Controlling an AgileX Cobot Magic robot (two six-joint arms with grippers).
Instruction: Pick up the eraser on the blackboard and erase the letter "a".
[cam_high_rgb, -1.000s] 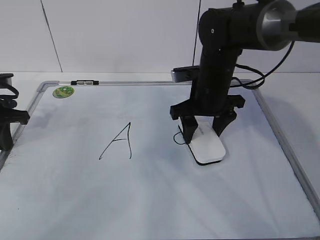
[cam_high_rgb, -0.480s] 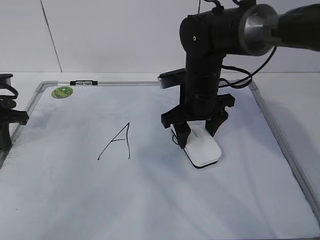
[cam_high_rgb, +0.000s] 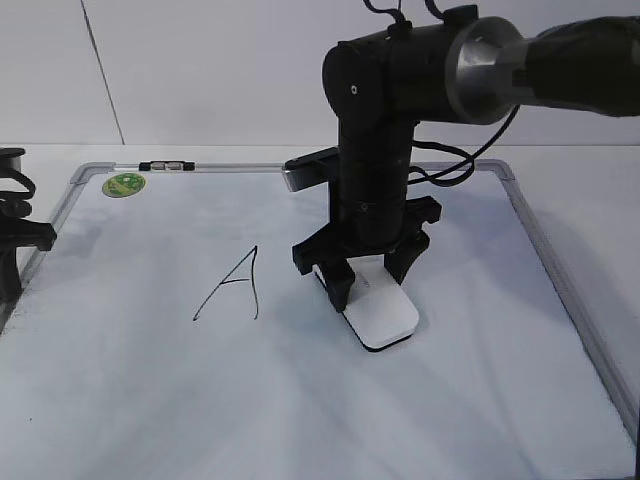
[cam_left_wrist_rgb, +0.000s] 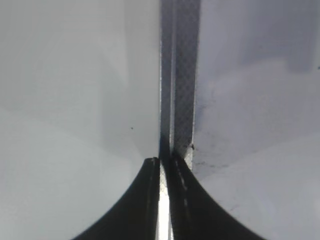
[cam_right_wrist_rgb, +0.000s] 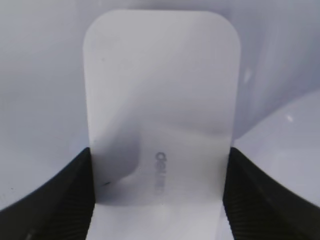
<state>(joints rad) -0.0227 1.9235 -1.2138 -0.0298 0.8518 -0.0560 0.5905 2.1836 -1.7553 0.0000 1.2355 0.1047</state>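
Note:
The white eraser (cam_high_rgb: 381, 310) lies flat on the blackboard (cam_high_rgb: 150, 380), a white dry-erase board with a silver frame. My right gripper (cam_high_rgb: 368, 283) is shut on the eraser's far end; the right wrist view shows both black fingers pressed on its sides (cam_right_wrist_rgb: 160, 165), grey lettering between them. The letter "a" does not show; the spot where it was lies under or behind the eraser and gripper. A tall capital "A" (cam_high_rgb: 232, 284) stands to the left. My left gripper (cam_left_wrist_rgb: 164, 162) is shut and empty over the board's left frame edge (cam_left_wrist_rgb: 180, 75).
A small black-and-white marker (cam_high_rgb: 168, 165) lies on the top frame near a round green sticker (cam_high_rgb: 126, 184). The left arm (cam_high_rgb: 12, 240) rests at the board's left edge. The right arm's bulk stands over the board's middle.
My right gripper has slid the eraser leftward across the board, over where the small "a" showed a second ago. The left arm has not moved.

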